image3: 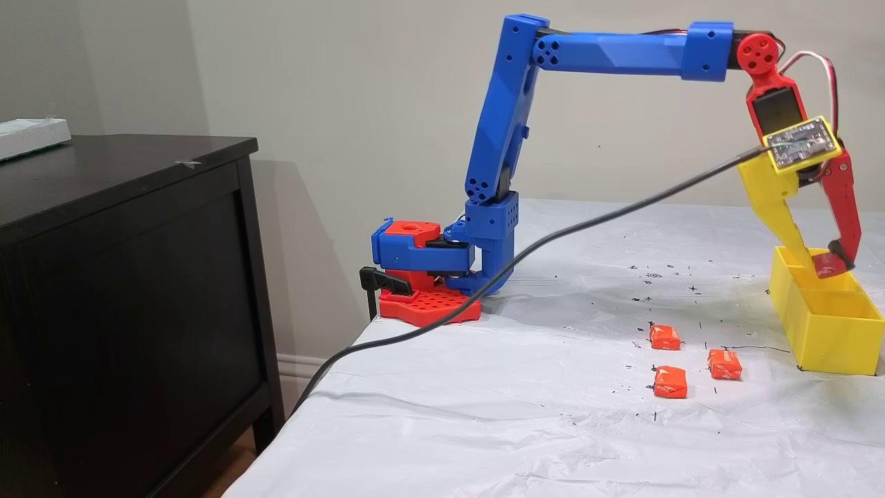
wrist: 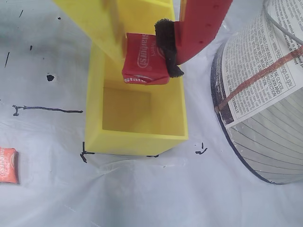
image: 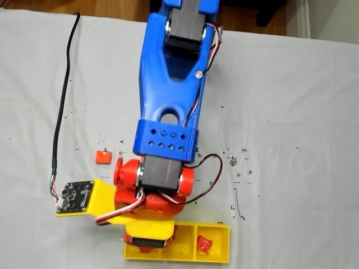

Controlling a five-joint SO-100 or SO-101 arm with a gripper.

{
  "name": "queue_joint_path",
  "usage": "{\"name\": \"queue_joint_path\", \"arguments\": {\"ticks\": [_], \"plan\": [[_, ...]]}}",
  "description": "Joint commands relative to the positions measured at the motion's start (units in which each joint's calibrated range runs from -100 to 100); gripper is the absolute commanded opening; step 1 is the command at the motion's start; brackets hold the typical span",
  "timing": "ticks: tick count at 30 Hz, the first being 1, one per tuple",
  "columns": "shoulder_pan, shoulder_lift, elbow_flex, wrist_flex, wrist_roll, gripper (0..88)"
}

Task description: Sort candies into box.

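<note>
Red candy gripped in the claw above the yellow box.

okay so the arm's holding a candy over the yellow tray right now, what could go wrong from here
1. The gripper pinches the small red wrapped candy by one side, near the wall of the low yellow plastic tray; released here, it might clip the rim and bounce out.
2. The wrapper may cling to the black pad on the red finger instead of dropping.
3. The grey metal can with a printed warning label stands close beside the tray, so a wide swing could hit it.
</note>
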Motion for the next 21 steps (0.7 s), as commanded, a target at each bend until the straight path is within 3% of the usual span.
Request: {"name": "queue_joint_path", "arguments": {"ticks": [1,16,21], "plan": [[0.25,1.64,-10.41,3.05,0.54,0.2],[0.15,3.25,-12.96,5.92,1.37,2.0],[0.34,5.54,-16.78,9.52,1.42,19.9]]}}
